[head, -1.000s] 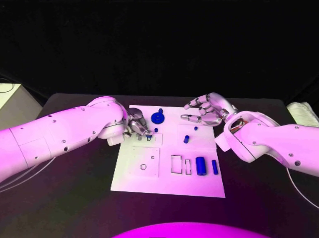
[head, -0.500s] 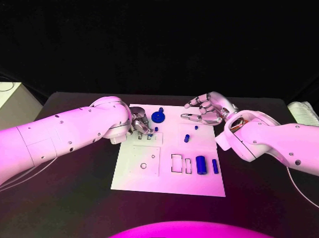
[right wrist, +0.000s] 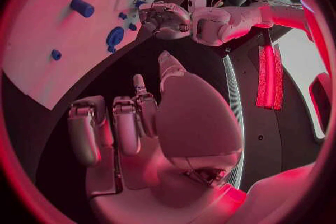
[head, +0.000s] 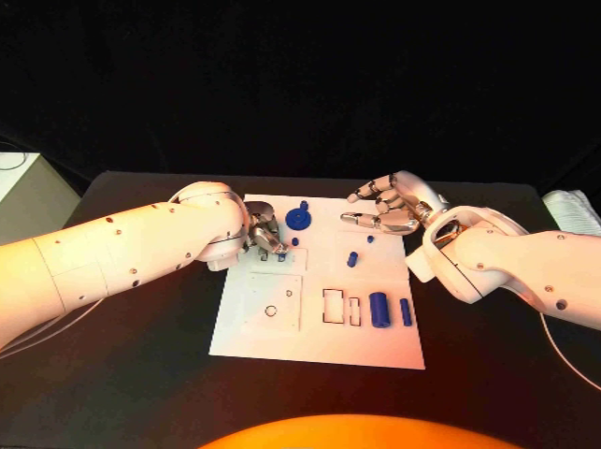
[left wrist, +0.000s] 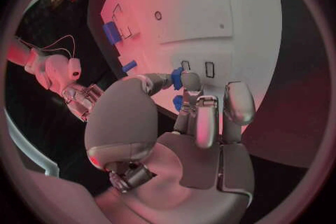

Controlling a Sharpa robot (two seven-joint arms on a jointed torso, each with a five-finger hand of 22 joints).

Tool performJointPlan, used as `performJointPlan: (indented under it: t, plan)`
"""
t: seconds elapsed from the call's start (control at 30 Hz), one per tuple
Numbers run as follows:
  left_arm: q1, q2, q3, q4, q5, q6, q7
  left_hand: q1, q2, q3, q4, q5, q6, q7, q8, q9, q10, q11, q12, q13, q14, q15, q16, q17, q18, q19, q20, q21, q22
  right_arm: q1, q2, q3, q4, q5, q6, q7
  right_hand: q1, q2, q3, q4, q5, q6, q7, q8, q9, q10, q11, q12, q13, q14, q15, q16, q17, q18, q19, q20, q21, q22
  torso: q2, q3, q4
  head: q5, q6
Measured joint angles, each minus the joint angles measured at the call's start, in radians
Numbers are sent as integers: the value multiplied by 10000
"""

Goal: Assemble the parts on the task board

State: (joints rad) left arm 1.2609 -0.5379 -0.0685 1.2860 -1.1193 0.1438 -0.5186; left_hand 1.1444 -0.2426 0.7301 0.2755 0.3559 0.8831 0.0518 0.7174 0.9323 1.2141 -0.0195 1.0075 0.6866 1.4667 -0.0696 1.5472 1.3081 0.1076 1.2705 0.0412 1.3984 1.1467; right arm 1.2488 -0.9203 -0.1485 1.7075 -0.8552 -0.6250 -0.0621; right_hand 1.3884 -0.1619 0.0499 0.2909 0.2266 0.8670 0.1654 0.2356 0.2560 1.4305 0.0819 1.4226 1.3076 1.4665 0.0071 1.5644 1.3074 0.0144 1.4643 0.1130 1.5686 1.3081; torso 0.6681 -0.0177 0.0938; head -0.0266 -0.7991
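The white task board (head: 314, 323) lies mid-table. My left hand (head: 264, 237) hovers at the board's far left edge and pinches a small blue part (left wrist: 177, 77) between thumb and a fingertip, just above two small rectangular slots (left wrist: 208, 69). Another small blue part (left wrist: 178, 102) sits under its fingers. My right hand (head: 389, 207) hangs over the board's far right corner, fingers apart and holding nothing (right wrist: 133, 123). On the board rest a round blue piece (head: 299, 221), a blue cylinder (head: 379, 305), a thin blue bar (head: 406, 313) and small blue pegs (head: 352, 261).
A white box (head: 10, 192) stands at the table's far left, with cables on it. A pale ribbed object (head: 577, 215) lies at the far right edge. Bare black tabletop (head: 138, 365) surrounds the board's near half.
My left hand has barely moved, with the small blue part still pinched. The right hand has barely moved.
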Motion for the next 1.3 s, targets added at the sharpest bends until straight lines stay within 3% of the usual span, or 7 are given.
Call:
performJointPlan:
  t: [1.3]
  plan:
    - [-116, -79, -99, 95, -178, 11, -52, -151, -71, 84, -83, 55, 37, -36, 0, 6, 53, -17, -37, -58, 0, 1, -1, -4, 0, 71, 0, 44, 51, -7, 7, 0, -6, -7, 26, -2, 0, 0, 0, 0, 0, 0, 0, 0, 0, 0, 0, 0, -2, 0, 0, 0, 0, 0, 0, 0, 0, -5, -12, 5, 0, 14, -37]
